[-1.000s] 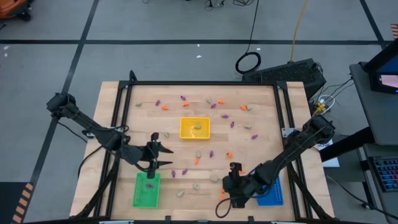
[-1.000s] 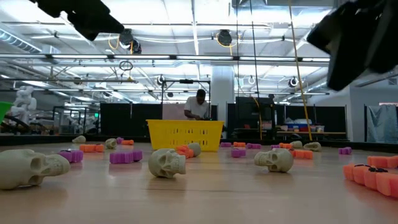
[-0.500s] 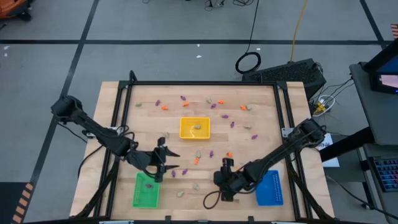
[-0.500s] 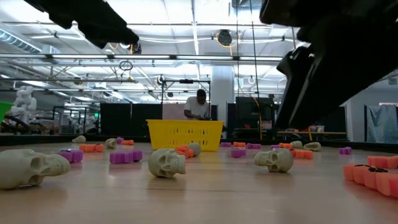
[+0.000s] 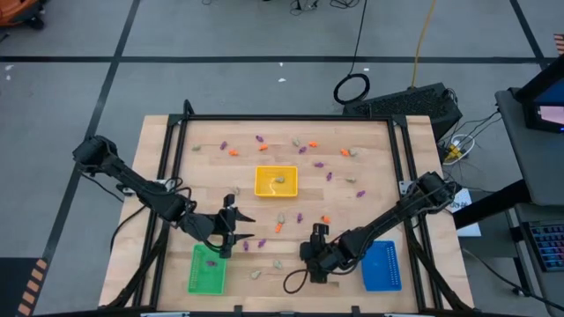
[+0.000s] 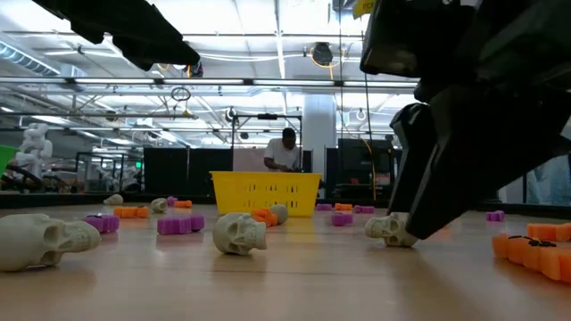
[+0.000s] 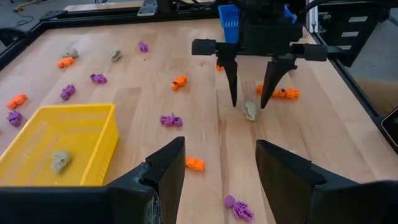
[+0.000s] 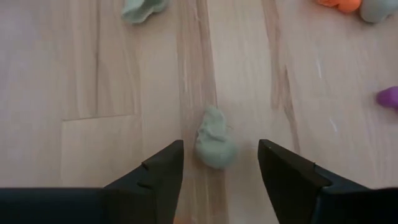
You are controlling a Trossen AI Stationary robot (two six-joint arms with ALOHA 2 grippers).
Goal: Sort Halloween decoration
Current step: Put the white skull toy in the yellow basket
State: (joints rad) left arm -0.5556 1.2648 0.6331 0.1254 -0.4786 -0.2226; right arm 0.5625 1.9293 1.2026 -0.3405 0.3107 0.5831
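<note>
Right gripper (image 7: 250,99) stands low over a pale skull trinket (image 8: 214,138) near the front edge of the table (image 5: 370,158), its fingers spread on both sides of the skull and not touching it. Left gripper (image 5: 231,227) hangs with fingers apart by the green tray (image 5: 205,275); other orange, purple and pale trinkets lie scattered around the yellow tray (image 5: 276,180).
</note>
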